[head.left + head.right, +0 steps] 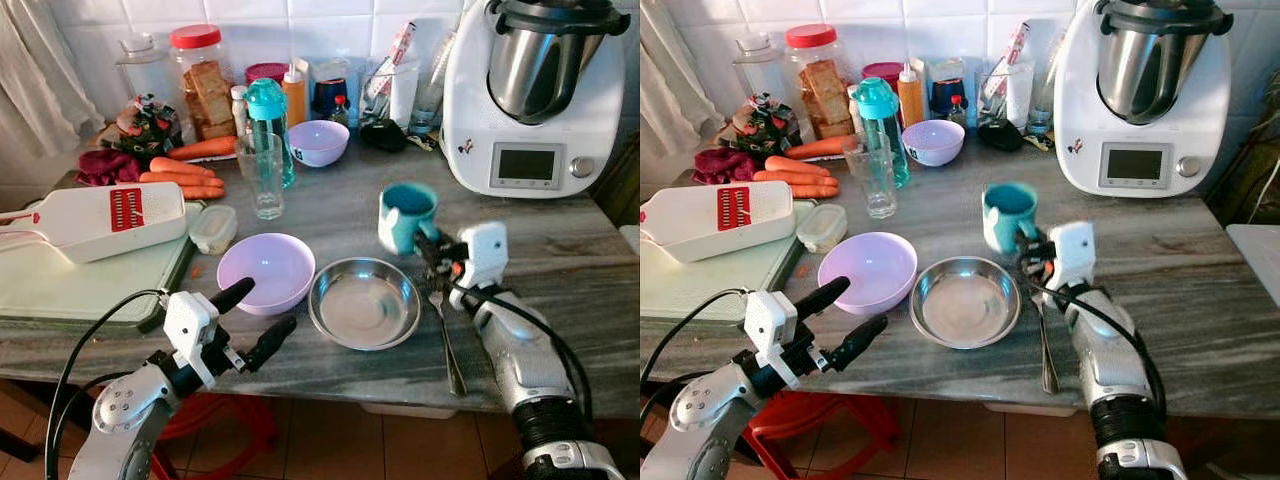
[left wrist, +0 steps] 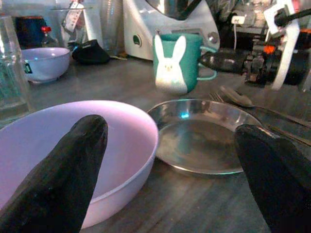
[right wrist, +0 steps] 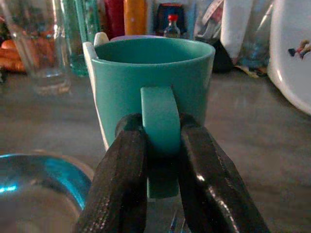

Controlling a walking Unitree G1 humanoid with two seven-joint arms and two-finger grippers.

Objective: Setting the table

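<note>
Right claw (image 1: 432, 250) pinches the teal mug's (image 1: 406, 216) handle, mug upright just above the surface (image 1: 560, 250); left claw (image 1: 262, 318) gapes wide, empty, near the lilac bowl (image 1: 266, 272).

Grey marble-look worktop (image 1: 560, 250) against a white tiled wall (image 1: 330, 25), white curtain (image 1: 40, 80) at left, terracotta floor tiles (image 1: 340, 445) below.

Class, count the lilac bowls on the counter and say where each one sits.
2. One bowl beside the steel dish; another bowl at the back, by the teal bottle.
</note>
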